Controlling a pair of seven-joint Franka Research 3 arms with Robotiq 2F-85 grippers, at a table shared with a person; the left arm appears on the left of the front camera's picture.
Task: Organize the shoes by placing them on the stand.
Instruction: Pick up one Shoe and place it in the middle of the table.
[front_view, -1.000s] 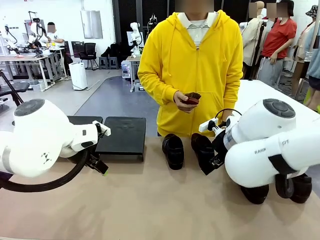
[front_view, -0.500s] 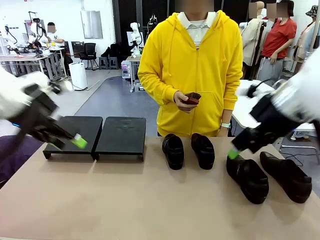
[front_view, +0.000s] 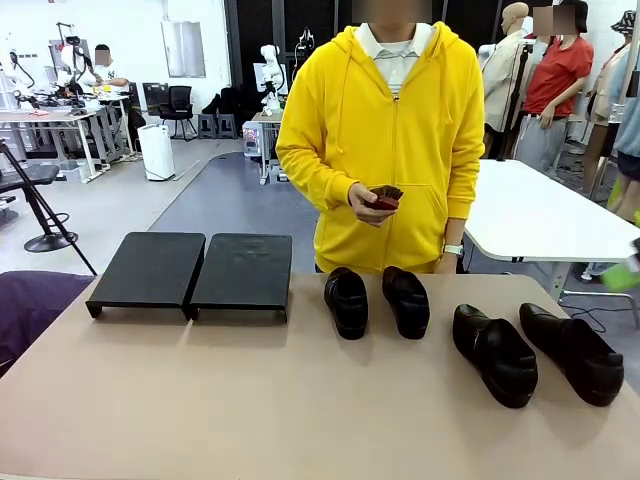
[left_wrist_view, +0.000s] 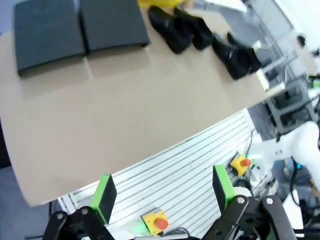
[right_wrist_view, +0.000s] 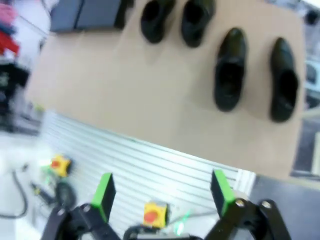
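Two pairs of glossy black shoes stand on the tan table: one pair (front_view: 347, 300) (front_view: 406, 300) at the far middle, the other (front_view: 494, 353) (front_view: 577, 352) to the right. The black stand (front_view: 243, 272) of two flat sections sits at the far left with nothing on it. My left gripper (left_wrist_view: 163, 192) is open, high above the table's near edge, looking down on the stand (left_wrist_view: 112, 25) and shoes (left_wrist_view: 170, 30). My right gripper (right_wrist_view: 162, 192) is open too, high over the near edge, with the shoes (right_wrist_view: 230, 70) and stand (right_wrist_view: 85, 12) far below.
A person in a yellow hoodie (front_view: 385, 130) stands at the far edge, holding a small dark red object (front_view: 383, 197) in one hand. Below the grippers lies a ribbed metal base with yellow emergency-stop boxes (left_wrist_view: 156, 222) (right_wrist_view: 154, 214). A white table (front_view: 540, 215) stands behind on the right.
Both arms have swung up and away from over the table and left the front view, all but a fingertip of the right gripper at its right edge. The shoes, the stand and the person have not moved.
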